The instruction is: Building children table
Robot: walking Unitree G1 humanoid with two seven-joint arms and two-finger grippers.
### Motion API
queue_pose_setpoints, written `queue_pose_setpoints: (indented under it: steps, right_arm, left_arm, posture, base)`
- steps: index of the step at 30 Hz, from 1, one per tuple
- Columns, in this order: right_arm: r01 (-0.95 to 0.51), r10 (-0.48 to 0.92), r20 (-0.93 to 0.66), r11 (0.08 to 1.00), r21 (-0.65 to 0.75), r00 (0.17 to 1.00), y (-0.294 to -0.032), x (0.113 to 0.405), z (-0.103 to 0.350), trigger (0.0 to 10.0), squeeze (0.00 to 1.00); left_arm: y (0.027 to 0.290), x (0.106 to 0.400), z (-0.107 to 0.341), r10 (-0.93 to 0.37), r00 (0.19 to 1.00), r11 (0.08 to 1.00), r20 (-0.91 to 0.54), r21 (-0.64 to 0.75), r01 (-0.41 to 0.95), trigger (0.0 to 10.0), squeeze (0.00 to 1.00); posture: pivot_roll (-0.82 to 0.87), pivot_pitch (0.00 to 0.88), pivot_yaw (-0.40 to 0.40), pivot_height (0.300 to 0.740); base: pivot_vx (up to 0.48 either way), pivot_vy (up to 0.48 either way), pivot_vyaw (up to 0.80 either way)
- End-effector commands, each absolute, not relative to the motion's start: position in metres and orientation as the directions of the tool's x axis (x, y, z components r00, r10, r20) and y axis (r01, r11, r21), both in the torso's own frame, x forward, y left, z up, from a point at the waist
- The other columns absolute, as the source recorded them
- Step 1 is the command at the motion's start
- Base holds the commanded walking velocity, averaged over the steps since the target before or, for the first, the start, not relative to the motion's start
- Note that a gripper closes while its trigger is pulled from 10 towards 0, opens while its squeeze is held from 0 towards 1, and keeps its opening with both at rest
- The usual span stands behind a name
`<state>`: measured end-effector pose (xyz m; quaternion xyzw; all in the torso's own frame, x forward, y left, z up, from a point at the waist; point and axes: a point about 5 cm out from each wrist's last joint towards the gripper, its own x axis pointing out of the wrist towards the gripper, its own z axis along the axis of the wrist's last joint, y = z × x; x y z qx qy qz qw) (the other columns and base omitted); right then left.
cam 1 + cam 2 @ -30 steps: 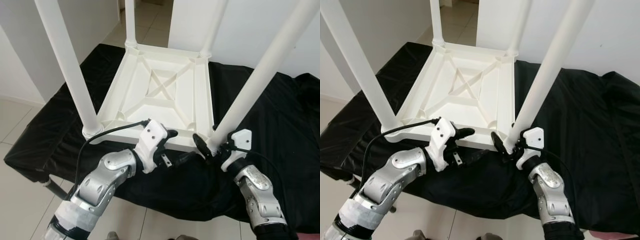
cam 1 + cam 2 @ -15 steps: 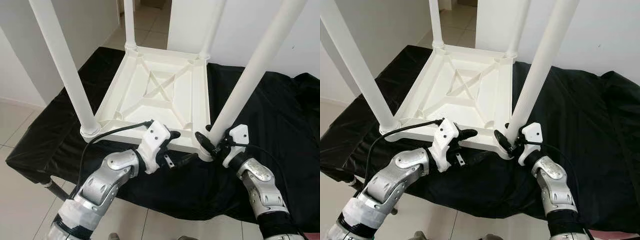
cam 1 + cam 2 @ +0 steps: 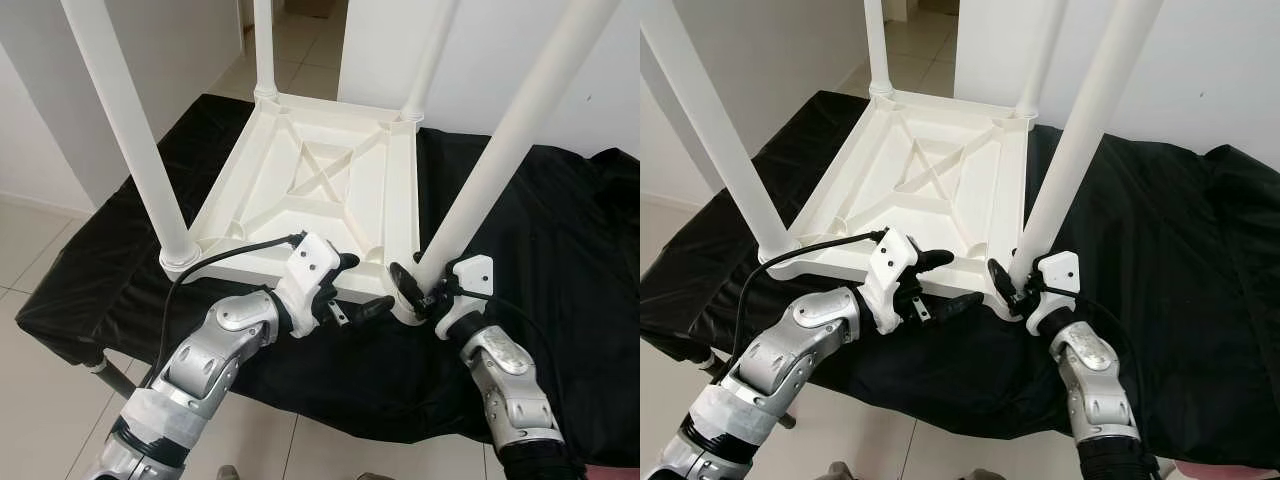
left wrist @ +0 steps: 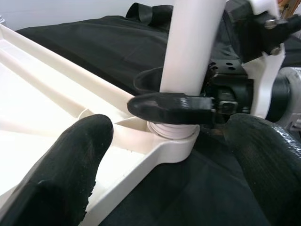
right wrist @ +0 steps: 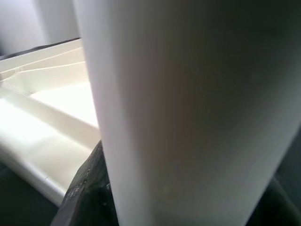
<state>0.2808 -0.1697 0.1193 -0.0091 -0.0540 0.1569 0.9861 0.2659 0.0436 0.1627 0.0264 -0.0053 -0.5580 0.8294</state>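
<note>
Leg [image 3: 480,170] (top cut off) clamped low by right gripper [image 3: 413,290].

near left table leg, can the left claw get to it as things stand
Probably yes. The left claw sits open at the upturned table top's front edge, and the near left leg stands along that same edge with nothing between them. The right claw is shut on the near right leg.

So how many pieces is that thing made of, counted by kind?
White table legs: 4, the near right one gripped low by the right gripper
White tabletop, upside down: 1
Total: 5
</note>
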Motion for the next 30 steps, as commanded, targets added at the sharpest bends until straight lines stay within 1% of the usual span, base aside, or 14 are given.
queue_pose_setpoints:
  steps: [1, 3, 4, 5, 6, 8, 10, 11, 15, 18, 19, 25, 29, 30]
  right_arm:
    - [-0.208, 0.208, 0.071, 0.978, -0.016, 0.975, -0.176, 0.278, 0.113, 10.0, 0.0]
    - [-0.09, 0.089, 0.064, 0.996, 0.018, 0.994, -0.175, 0.274, 0.11, 10.0, 0.0]
    - [-0.09, 0.089, 0.064, 0.996, 0.018, 0.994, -0.175, 0.274, 0.11, 10.0, 0.0]
    - [-0.01, 0.008, 0.051, 0.999, 0.037, 0.999, -0.176, 0.272, 0.107, 10.0, 0.0]
    - [-0.01, 0.008, 0.051, 0.999, 0.037, 0.999, -0.176, 0.272, 0.107, 10.0, 0.0]
    - [0.047, -0.049, 0.035, 0.997, 0.054, 0.998, -0.176, 0.27, 0.105, 10.0, 0.0]
    - [0.154, -0.156, 0.022, 0.984, 0.091, 0.987, -0.169, 0.266, 0.102, 10.0, 0.0]
    - [0.17, -0.174, 0.02, 0.979, 0.115, 0.985, -0.163, 0.265, 0.102, 10.0, 0.0]
    - [0.176, -0.18, 0.019, 0.976, 0.129, 0.983, -0.158, 0.265, 0.103, 10.0, 0.0]
    - [0.145, -0.152, 0.04, 0.978, 0.151, 0.988, -0.15, 0.265, 0.106, 10.0, 0.0]
    - [0.12, -0.13, 0.057, 0.982, 0.144, 0.99, -0.149, 0.264, 0.107, 10.0, 1.0]
    - [0.114, -0.123, 0.065, 0.984, 0.136, 0.99, -0.148, 0.263, 0.109, 10.0, 1.0]
    - [0.05, -0.061, 0.106, 0.994, 0.099, 0.992, -0.155, 0.265, 0.119, 10.0, 1.0]
    - [0.021, -0.031, 0.118, 0.996, 0.085, 0.992, -0.159, 0.266, 0.123, 10.0, 0.0]
  left_arm:
    - [0.042, 0.264, 0.162, -0.948, 0.317, 0.315, -0.028, 0.059, 0.947, 10.0, 0.0]
    - [0.041, 0.264, 0.162, -0.948, 0.317, 0.316, -0.027, 0.056, 0.947, 10.0, 0.0]
    - [0.041, 0.264, 0.162, -0.948, 0.317, 0.316, -0.027, 0.056, 0.947, 10.0, 0.0]
    - [0.041, 0.264, 0.162, -0.948, 0.318, 0.317, -0.025, 0.055, 0.947, 10.0, 0.0]
    - [0.041, 0.264, 0.162, -0.948, 0.318, 0.317, -0.025, 0.055, 0.947, 10.0, 0.0]
    - [0.041, 0.265, 0.162, -0.947, 0.321, 0.319, -0.023, 0.054, 0.946, 10.0, 0.0]
    - [0.04, 0.264, 0.161, -0.946, 0.324, 0.323, -0.017, 0.041, 0.945, 10.0, 0.0]
    - [0.04, 0.263, 0.16, -0.946, 0.324, 0.323, -0.017, 0.038, 0.946, 10.0, 0.0]
    - [0.039, 0.263, 0.16, -0.947, 0.321, 0.32, -0.015, 0.035, 0.947, 10.0, 0.0]
    - [0.038, 0.263, 0.161, -0.949, 0.315, 0.314, -0.015, 0.036, 0.949, 10.0, 0.0]
    - [0.038, 0.264, 0.161, -0.95, 0.31, 0.31, -0.016, 0.039, 0.95, 10.0, 0.0]
    - [0.038, 0.264, 0.161, -0.951, 0.308, 0.307, -0.017, 0.042, 0.951, 10.0, 0.0]
    - [0.035, 0.266, 0.167, -0.961, 0.278, 0.277, -0.008, 0.05, 0.96, 10.0, 0.0]
    - [0.034, 0.269, 0.169, -0.961, 0.276, 0.275, -0.016, 0.055, 0.96, 10.0, 0.0]
  posture:
    - [-0.07, 0.0, -0.035, 0.74]
    - [-0.07, 0.0, -0.034, 0.74]
    - [-0.07, 0.0, -0.034, 0.74]
    - [-0.07, 0.0, -0.038, 0.74]
    - [-0.07, 0.0, -0.038, 0.74]
    - [-0.09, 0.003, -0.041, 0.74]
    - [-0.09, 0.001, -0.04, 0.74]
    - [-0.09, 0.003, -0.038, 0.74]
    - [-0.09, 0.004, -0.038, 0.74]
    - [-0.09, 0.001, -0.033, 0.74]
    - [-0.1, 0.002, -0.028, 0.74]
    - [-0.1, 0.0, -0.029, 0.74]
    - [-0.11, 0.04, -0.038, 0.74]
    - [-0.11, 0.063, -0.036, 0.74]
  base:
    - [0.0, 0.0, 0.0]
    - [0.0, 0.0, 0.0]
    - [0.0, 0.0, 0.0]
    - [0.0, 0.0, 0.0]
    - [0.0, 0.0, 0.0]
    - [0.0, 0.0, 0.0]
    - [0.0, 0.0, 0.0]
    - [0.0, 0.0, 0.0]
    - [0.0, 0.0, 0.0]
    - [0.0, 0.0, 0.0]
    - [0.0, 0.0, 0.0]
    - [0.0, 0.0, 0.0]
    - [0.0, 0.0, 0.0]
    - [0.0, 0.0, 0.0]
